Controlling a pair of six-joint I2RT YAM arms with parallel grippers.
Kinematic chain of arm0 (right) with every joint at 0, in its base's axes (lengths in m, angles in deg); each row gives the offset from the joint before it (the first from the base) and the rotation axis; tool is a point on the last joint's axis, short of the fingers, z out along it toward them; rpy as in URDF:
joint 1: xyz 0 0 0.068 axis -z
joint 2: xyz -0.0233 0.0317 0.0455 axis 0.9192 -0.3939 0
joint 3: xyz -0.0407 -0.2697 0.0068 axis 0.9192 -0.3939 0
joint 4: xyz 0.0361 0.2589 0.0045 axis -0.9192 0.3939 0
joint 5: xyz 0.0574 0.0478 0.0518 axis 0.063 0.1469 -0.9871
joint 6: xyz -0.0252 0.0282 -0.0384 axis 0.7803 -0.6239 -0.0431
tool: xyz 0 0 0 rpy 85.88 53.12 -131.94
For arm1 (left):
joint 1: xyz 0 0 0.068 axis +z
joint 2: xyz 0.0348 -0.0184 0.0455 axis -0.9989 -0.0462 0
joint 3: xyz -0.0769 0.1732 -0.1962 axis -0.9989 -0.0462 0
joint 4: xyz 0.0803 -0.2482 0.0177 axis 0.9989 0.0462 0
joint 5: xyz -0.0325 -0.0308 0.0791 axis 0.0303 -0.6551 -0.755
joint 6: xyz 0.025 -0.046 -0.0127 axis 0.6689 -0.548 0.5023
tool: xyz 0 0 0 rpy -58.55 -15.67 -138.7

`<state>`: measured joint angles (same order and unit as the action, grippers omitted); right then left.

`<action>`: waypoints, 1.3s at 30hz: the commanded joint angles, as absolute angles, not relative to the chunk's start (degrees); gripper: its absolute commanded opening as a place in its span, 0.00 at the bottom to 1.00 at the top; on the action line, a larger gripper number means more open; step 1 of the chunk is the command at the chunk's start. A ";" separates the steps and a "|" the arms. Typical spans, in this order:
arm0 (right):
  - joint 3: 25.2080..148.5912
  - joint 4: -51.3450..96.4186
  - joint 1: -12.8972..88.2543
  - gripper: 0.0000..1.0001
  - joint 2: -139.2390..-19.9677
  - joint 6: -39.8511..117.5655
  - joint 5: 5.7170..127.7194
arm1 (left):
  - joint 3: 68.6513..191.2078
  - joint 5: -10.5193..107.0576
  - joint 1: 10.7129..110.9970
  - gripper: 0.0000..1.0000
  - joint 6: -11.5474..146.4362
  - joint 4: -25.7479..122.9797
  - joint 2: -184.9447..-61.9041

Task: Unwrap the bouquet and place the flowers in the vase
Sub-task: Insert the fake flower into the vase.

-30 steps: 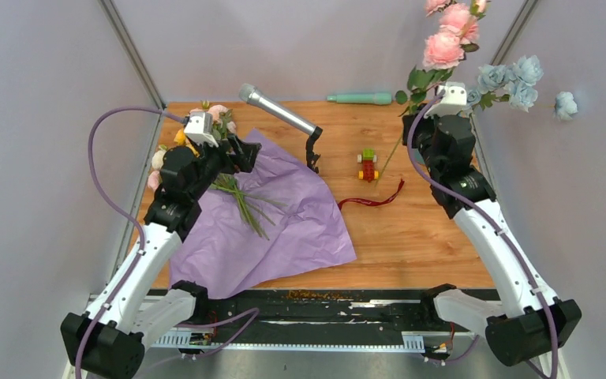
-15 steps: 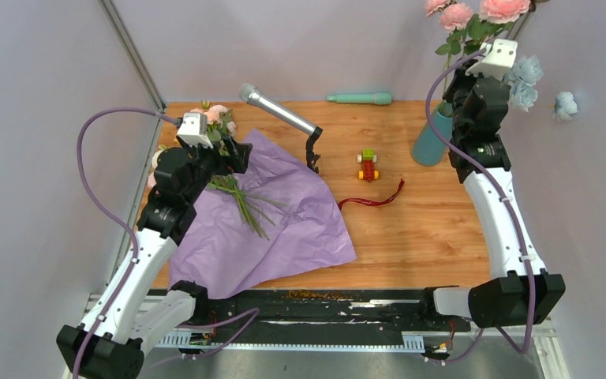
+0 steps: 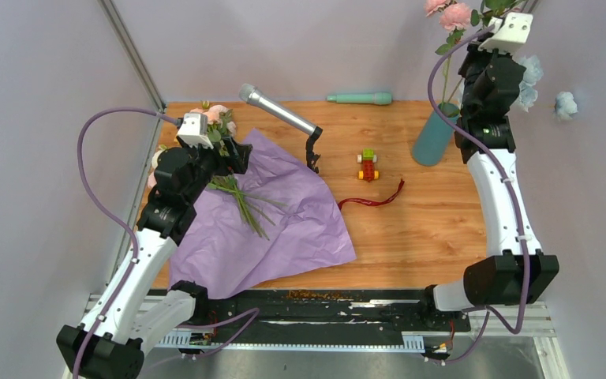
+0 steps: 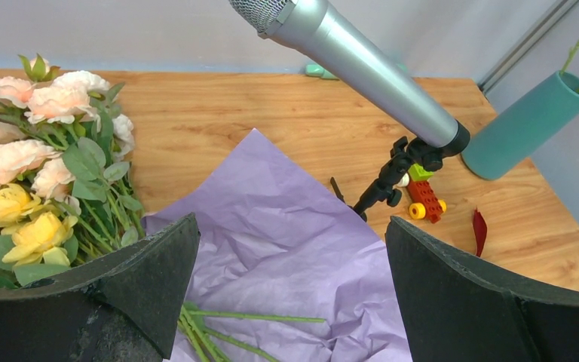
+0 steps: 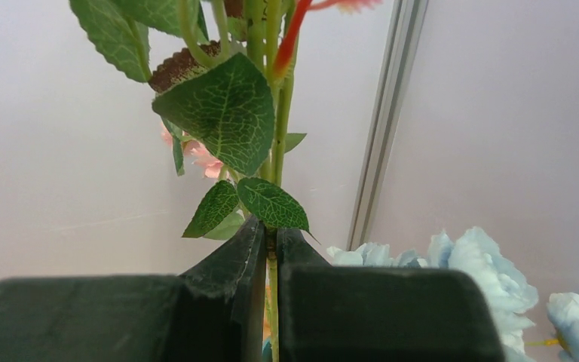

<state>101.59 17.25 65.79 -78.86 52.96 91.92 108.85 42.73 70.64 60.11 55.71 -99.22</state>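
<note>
Vase (image 3: 434,134): one, upright, far right. Right gripper (image 5: 271,234): clamped on one rose stem (image 5: 273,151) above it. Left gripper (image 4: 290,249): spread wide over one paper wrap (image 4: 286,241). Flowers (image 4: 53,181): one bunch, wrap's left edge.

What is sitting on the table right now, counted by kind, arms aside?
Paper wrap: 1
Flower bunch: 1
Microphone on stand: 1
Vase: 1
Toy car: 1
Ribbon: 1
Mint-green rod: 1
Total: 7
</note>
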 commanded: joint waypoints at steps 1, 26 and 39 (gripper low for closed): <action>104.48 15.21 68.18 0.00 -82.03 56.04 89.49 | 111.20 43.19 71.07 1.00 61.45 54.53 -98.67; 95.71 13.55 71.73 0.00 -91.68 50.27 83.60 | 111.20 44.75 71.69 1.00 60.52 54.30 -99.30; 91.75 16.10 71.81 0.00 -94.89 49.84 84.56 | 111.40 45.60 72.17 1.00 60.00 54.33 -100.27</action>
